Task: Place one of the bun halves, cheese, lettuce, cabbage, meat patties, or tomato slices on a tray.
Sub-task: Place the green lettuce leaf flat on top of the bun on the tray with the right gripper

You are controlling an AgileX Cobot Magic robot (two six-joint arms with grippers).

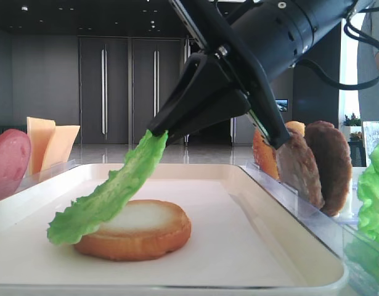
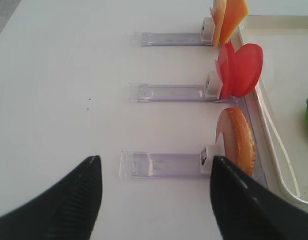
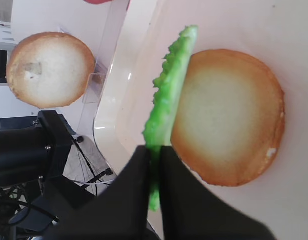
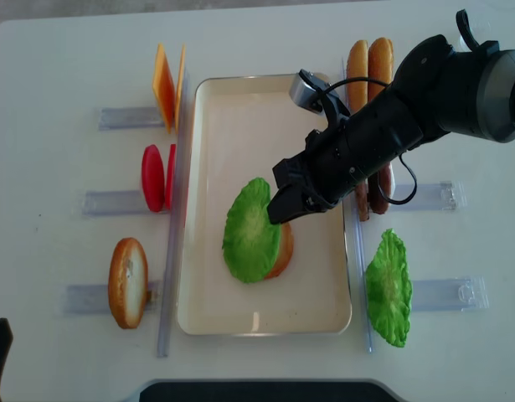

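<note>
My right gripper (image 1: 157,132) (image 3: 154,150) (image 4: 278,213) is shut on the edge of a frilly green lettuce leaf (image 1: 109,194) (image 3: 169,90) (image 4: 250,230). The leaf hangs down from the jaws and its lower part drapes over a bun half (image 1: 140,231) (image 3: 229,117) (image 4: 282,251) lying pale face up on the cream tray (image 1: 238,246) (image 4: 240,109). Left of the tray, my left gripper (image 2: 155,159) is open above bare table with nothing between its fingers.
Clear holders flank the tray. On the left are cheese (image 4: 167,84), tomato slices (image 4: 157,177) and a bun half (image 4: 127,282). On the right are more bun halves (image 4: 368,67), meat patties (image 1: 318,163) and another lettuce leaf (image 4: 388,289).
</note>
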